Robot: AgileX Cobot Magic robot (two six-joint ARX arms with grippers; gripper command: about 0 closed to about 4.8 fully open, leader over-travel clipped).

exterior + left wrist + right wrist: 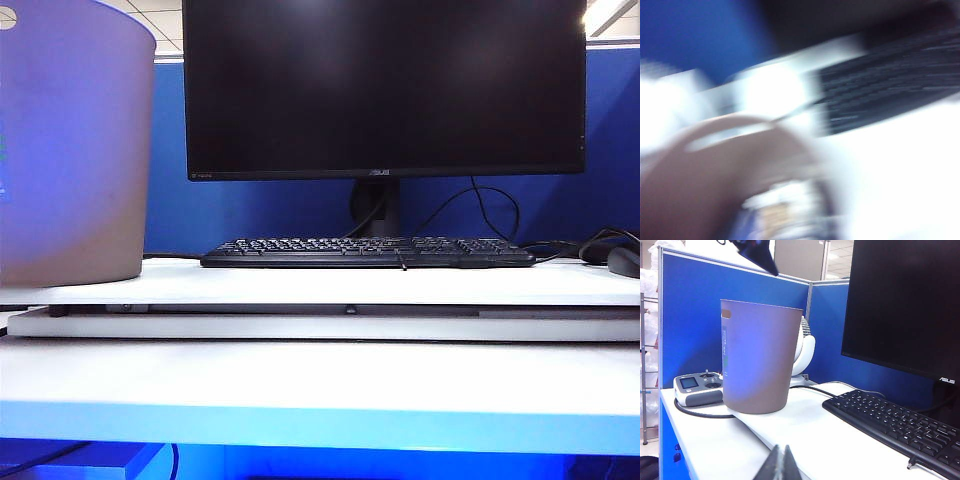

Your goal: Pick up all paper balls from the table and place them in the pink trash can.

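1. While the left wrist view is badly motion-blurred, it looks down into the pink bin (715, 165); pale and tan lumps low inside are probably paper balls (777, 210), too smeared to count.
2. Left pincer: not visible in any view; it is partly open and closing, its contents cannot be told. Judging by the camera, it hangs just above the bin's mouth.
3. Right pincer (781, 465): tips pressed together, nothing held. It sits low over the worktop (830, 440), with the bin (757, 360) ahead and to one side, well apart.
4. Exterior view: worktop (320, 285) shows no loose balls; keyboard (365, 252), monitor, mouse and bin only. Neither arm appears.
5. Bin (70, 140): upright, smooth dusty pink-purple, slightly tapered, hole near rim (726, 314).
6. Judgement: left arm is the nearer one to the bin; collection looks nearly or fully done.
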